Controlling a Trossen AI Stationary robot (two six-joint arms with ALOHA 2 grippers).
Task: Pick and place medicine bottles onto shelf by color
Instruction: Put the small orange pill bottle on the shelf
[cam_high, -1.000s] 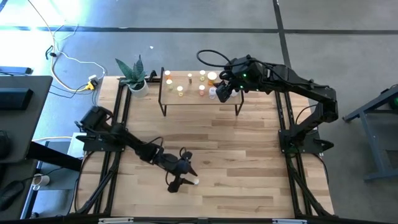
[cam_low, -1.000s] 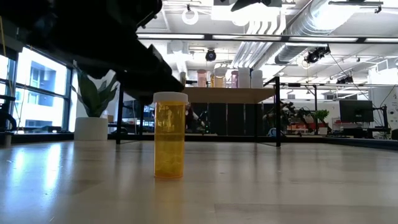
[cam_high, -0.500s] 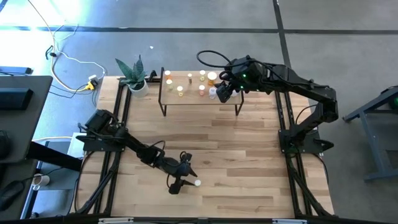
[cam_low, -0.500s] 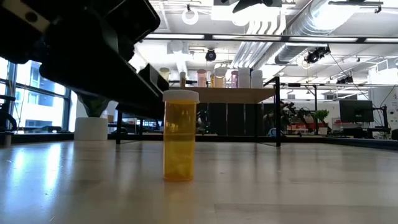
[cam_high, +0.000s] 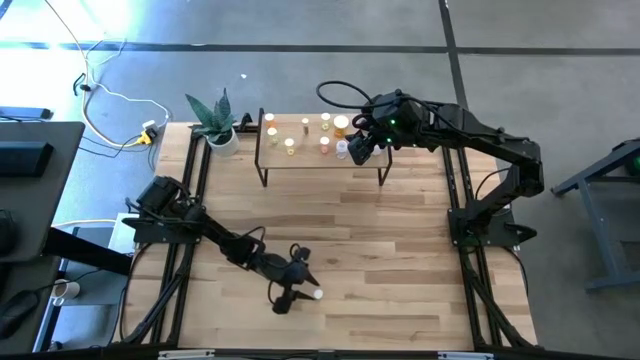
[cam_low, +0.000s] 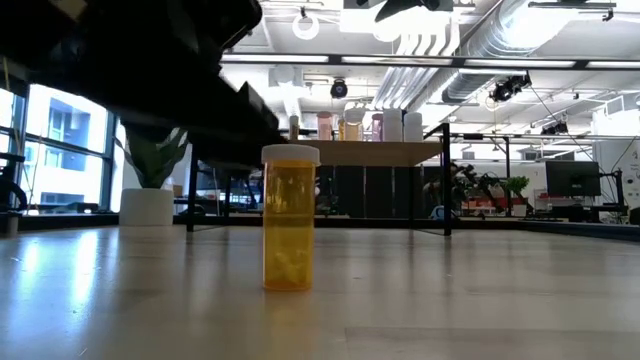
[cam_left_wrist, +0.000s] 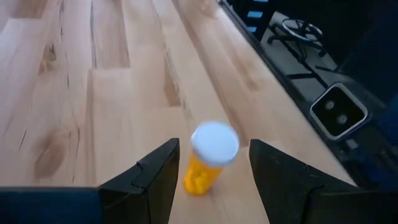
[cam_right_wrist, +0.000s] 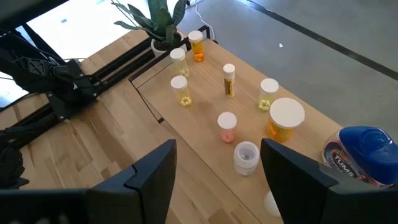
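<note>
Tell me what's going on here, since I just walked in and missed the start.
Two robot arms are sorting medicine bottles onto a small shelf. The left tool is open around a yellow bottle standing upright on the table, fingers on either side, not yet closed. The right tool hovers open over the shelf, where several bottles and a blue bottle already stand.

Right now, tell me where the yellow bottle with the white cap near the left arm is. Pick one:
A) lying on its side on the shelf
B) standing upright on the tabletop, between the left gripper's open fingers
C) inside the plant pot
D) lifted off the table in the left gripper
B: the yellow bottle stands upright on the tabletop in the low view, and the left wrist view shows it between the left gripper's open fingers, ungripped.
</note>
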